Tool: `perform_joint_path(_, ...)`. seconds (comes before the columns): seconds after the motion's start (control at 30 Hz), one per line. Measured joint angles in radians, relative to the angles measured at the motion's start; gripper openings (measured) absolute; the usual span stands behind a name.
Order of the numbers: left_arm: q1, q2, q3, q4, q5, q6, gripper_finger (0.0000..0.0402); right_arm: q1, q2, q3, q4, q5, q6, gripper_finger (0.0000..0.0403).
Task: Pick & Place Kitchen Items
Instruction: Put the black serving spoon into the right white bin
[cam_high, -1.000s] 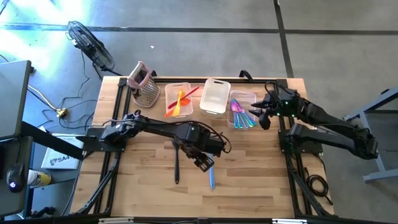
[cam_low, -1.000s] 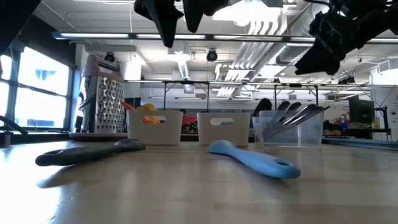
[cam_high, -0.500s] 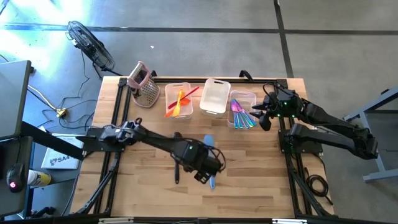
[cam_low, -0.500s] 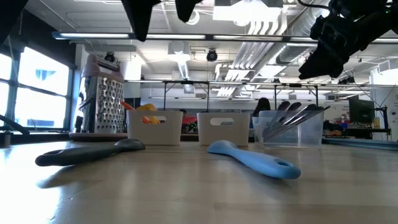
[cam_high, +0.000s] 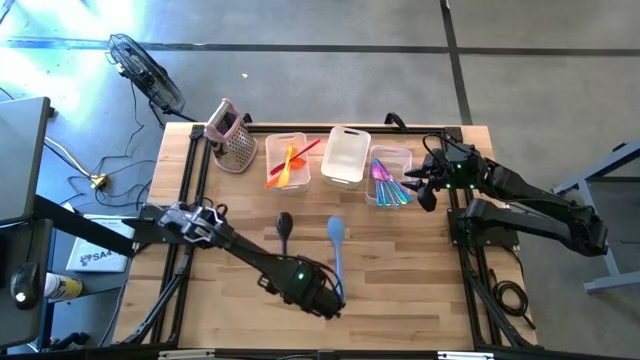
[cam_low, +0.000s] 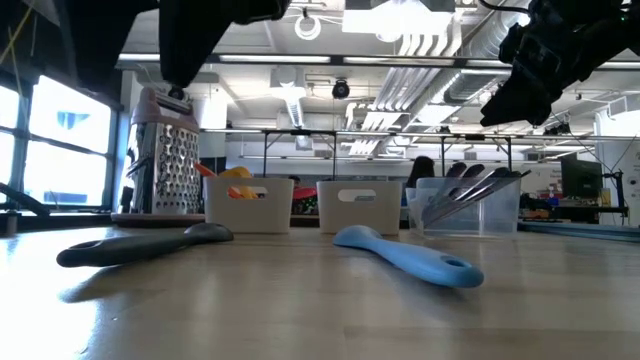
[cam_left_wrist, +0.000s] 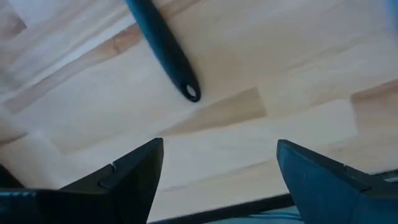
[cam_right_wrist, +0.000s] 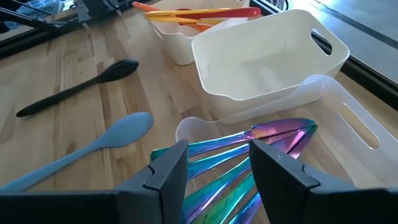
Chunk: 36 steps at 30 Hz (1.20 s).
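So the left gripper (cam_high: 322, 298) has pulled back toward the near edge of the table over the last second, and its jaws have gone from partly open to mostly open with nothing between them (the left wrist view shows only bare wood there). A second ago it was hanging over the middle of the table, right above the two loose utensils; now it sits low, past the handle ends of both.

The dark spoon (cam_high: 283, 232) and the blue spoon (cam_high: 335, 240) lie flat on the table (cam_high: 420, 270), side by side but not touching, bowls toward the bins. Neither looks to have moved. In the left wrist view only the dark spoon's handle tip (cam_left_wrist: 186, 87) shows, ahead of the fingers.

My read: it's lining up for a grab from the handle end, probably on the dark one, but nothing has been picked yet.

The right gripper (cam_high: 424, 188) hasn't budged; it hovers at the edge of the right bin (cam_high: 398, 152), over the iridescent utensils (cam_right_wrist: 261, 140), jaws half open and empty. The left bin (cam_high: 272, 142) holds the orange and red ones (cam_high: 290, 160), and the middle bin (cam_high: 345, 155) looks empty.
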Motion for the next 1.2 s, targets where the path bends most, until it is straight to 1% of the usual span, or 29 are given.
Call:
perform_joint_path(0.1, 0.0, -0.003, -0.044, 0.049, 0.001, 0.004, 0.0303, 0.0, 0.0, 0.0, 0.0, 0.0, 0.0, 0.0165)
perform_joint_path(0.3, 0.0, -0.002, -0.135, 0.181, -0.048, -0.001, 0.0303, 0.0, 0.0, 0.0, -0.004, -0.001, 0.0, 0.0165)
perform_joint_path(0.47, 0.0, -0.002, -0.139, 0.178, -0.085, -0.006, 0.0303, 0.0, 0.0, 0.0, -0.018, -0.001, 0.0, 0.0165)
perform_joint_path(0.67, -0.001, -0.002, -0.139, 0.148, -0.049, -0.056, 0.0303, 0.0, 0.0, 0.0, -0.029, -0.001, -0.016, 0.0165)
perform_joint_path(0.9, -0.008, -0.017, -0.139, 0.033, -0.043, -0.056, 0.0303, 0.0, 0.0, 0.0, -0.028, 0.004, -0.019, 0.0165)
perform_joint_path(1.03, -0.007, -0.029, -0.141, -0.031, -0.06, -0.04, 0.0303, 0.0, 0.002, 0.0, -0.028, 0.007, -0.019, 0.0165)
perform_joint_path(1.13, -0.007, -0.059, -0.201, -0.02, -0.061, -0.035, 0.0303, 0.0, 0.014, 0.0, -0.024, 0.008, -0.019, 0.0165)
perform_joint_path(1.2, -0.007, -0.098, -0.266, 0.034, -0.057, -0.033, 0.0303, 0.0, 0.027, 0.0, -0.023, 0.008, -0.019, 0.0165)
